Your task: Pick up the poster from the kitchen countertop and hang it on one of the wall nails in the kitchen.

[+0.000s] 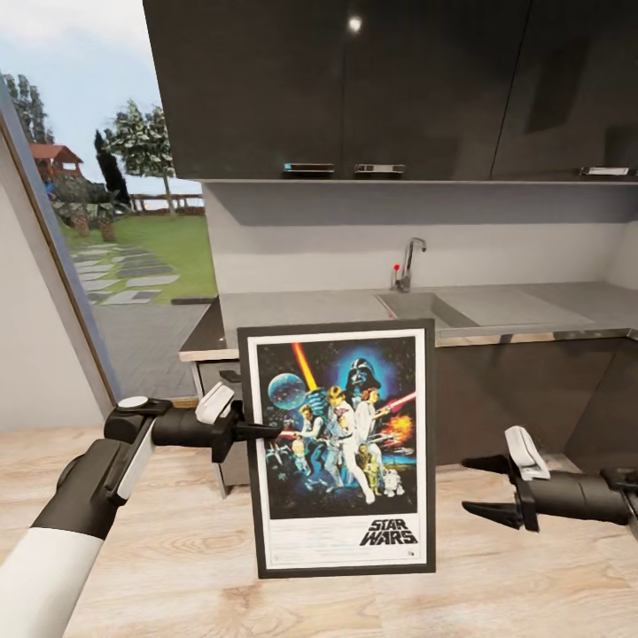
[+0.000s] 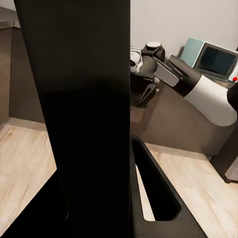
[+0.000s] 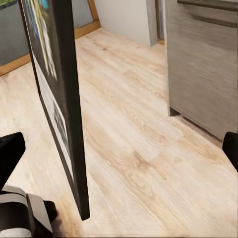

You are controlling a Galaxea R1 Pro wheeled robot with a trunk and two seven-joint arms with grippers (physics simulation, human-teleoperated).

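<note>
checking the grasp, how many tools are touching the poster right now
1. The left tool grips the poster at its left edge, holding it upright above the floor. The right tool hangs open to the poster's right, apart from it.

I hold the black-framed Star Wars poster (image 1: pixel 341 447) upright in the air in front of me, between my two grippers and above the pale wooden plank floor (image 1: pixel 221 594). My left gripper (image 1: pixel 266 431) meets its left edge, fingers closed on the frame. My right gripper (image 1: pixel 483 486) is to the right of the poster, apart from it, jaws spread. Behind the poster runs the long grey brushed-metal kitchen countertop (image 1: pixel 292 310), with the inset sink (image 1: pixel 425 308) and chrome tap (image 1: pixel 409 262) toward its right. Dark wall cabinets (image 1: pixel 354 89) hang above the countertop. A large window (image 1: pixel 106 221) is to the left of it
</note>
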